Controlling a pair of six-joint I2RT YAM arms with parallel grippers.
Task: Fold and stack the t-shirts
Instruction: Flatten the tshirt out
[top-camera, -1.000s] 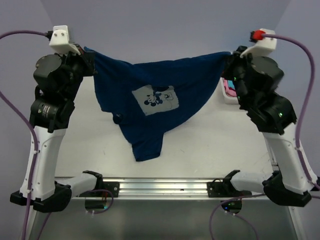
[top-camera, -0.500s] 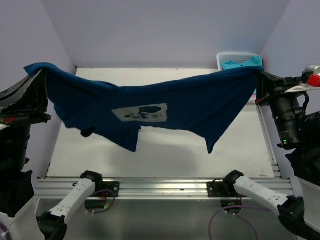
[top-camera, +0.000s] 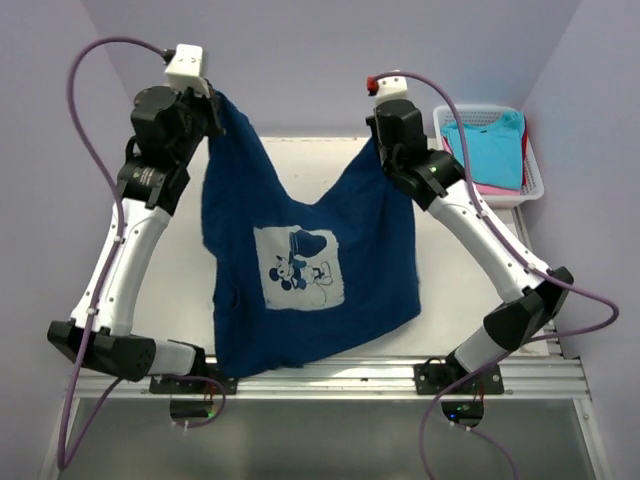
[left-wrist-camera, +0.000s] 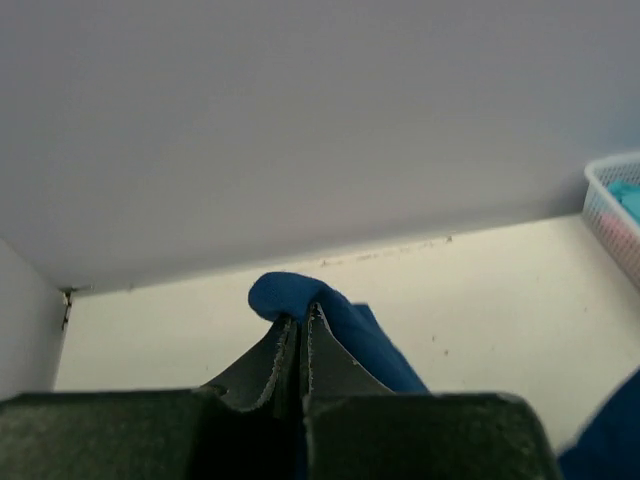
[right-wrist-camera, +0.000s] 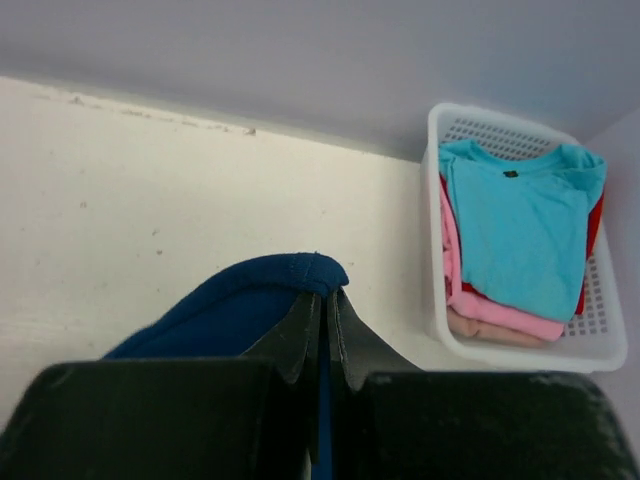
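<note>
The left gripper (top-camera: 212, 100) is pinched shut on one top corner of the navy tee (top-camera: 360, 230). The right gripper (top-camera: 381, 148) is pinched shut on the other. They hold it high over the table (top-camera: 440, 300), I think so it hangs open for folding. The soft cloth sags in the middle, and its pale square print (top-camera: 298, 268) shows. On the right, a holey white basket (top-camera: 535, 172) holds a turquoise tee (top-camera: 490, 150) on a pink tee (right-wrist-camera: 500, 312).

Black-white arms (top-camera: 125, 270), apparently purple cables (top-camera: 72, 80)

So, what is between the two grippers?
The navy shirt, held by the left gripper and right gripper, sags between them; the top view shows it.
</note>
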